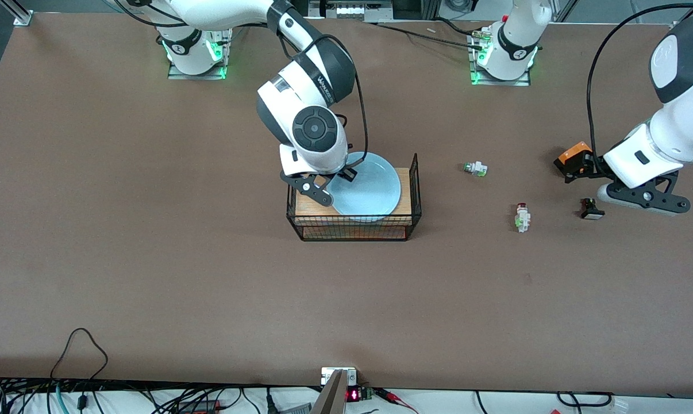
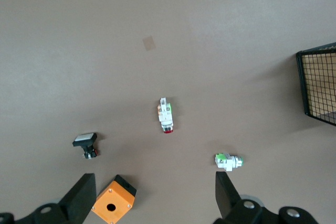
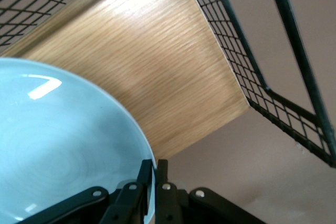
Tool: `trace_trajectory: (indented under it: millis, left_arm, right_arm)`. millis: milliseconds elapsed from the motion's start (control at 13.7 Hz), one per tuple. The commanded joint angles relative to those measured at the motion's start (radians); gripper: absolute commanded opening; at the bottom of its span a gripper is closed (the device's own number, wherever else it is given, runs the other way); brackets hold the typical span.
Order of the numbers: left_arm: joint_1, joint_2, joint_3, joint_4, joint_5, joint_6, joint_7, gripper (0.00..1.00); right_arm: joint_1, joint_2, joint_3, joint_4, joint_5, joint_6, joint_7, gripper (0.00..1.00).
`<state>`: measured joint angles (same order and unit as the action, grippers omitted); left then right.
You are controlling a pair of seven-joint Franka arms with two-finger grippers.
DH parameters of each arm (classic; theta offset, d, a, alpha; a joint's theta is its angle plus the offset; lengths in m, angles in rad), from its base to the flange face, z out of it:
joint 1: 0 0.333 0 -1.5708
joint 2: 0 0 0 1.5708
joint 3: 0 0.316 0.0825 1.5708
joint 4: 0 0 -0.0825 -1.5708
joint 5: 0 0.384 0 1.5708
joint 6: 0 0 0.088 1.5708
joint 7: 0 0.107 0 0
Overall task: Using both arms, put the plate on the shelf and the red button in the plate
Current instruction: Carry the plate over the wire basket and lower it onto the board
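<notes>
The pale light-blue plate (image 1: 369,187) is inside the black wire basket (image 1: 416,184), over its wooden board. My right gripper (image 1: 338,183) is shut on the plate's rim at the right arm's end. In the right wrist view the gripper (image 3: 155,166) pinches the plate's (image 3: 63,145) edge; I cannot tell whether the plate rests on the board (image 3: 157,66). The red button (image 1: 522,217) lies on its side on the table, toward the left arm's end. My left gripper (image 1: 576,167) is open and empty over an orange box. In the left wrist view the gripper (image 2: 155,182) is apart from the red button (image 2: 166,115).
An orange box with a hole (image 1: 574,154) (image 2: 112,203) lies under the left gripper. A black button with a white face (image 1: 591,209) (image 2: 86,144) lies beside it. A white-and-green button (image 1: 475,168) (image 2: 227,160) lies between the basket (image 2: 317,87) and the red button.
</notes>
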<state>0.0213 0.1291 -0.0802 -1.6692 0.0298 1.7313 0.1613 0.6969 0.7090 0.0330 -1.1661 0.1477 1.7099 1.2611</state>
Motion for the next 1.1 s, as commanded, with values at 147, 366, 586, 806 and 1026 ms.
trace_trajectory:
  millis: [147,366,586,806,1026]
  left_arm:
    - [0.0,0.017,0.0,0.031,0.005,-0.056,-0.009,1.0]
    - [0.023,0.049,0.002,0.032,0.004,-0.058,0.004,1.0]
    - [0.034,0.087,0.002,0.032,0.001,-0.038,-0.008,1.0]
    - [0.034,0.142,0.002,0.013,0.012,-0.012,-0.012,1.0]
    - [0.066,0.219,0.002,-0.068,0.013,0.162,-0.043,1.0]
  right_arm:
    - [0.003,0.023,-0.011,0.006,-0.023,0.036,0.027,0.07]
    - [0.004,0.021,-0.011,0.006,-0.025,0.039,0.018,0.84]
    - [0.01,0.01,-0.011,0.029,-0.013,0.037,0.029,1.0]
    - [-0.005,0.009,-0.011,0.106,0.031,-0.06,0.118,1.0]
    - [-0.031,-0.048,-0.015,0.157,0.068,-0.189,0.167,1.0]
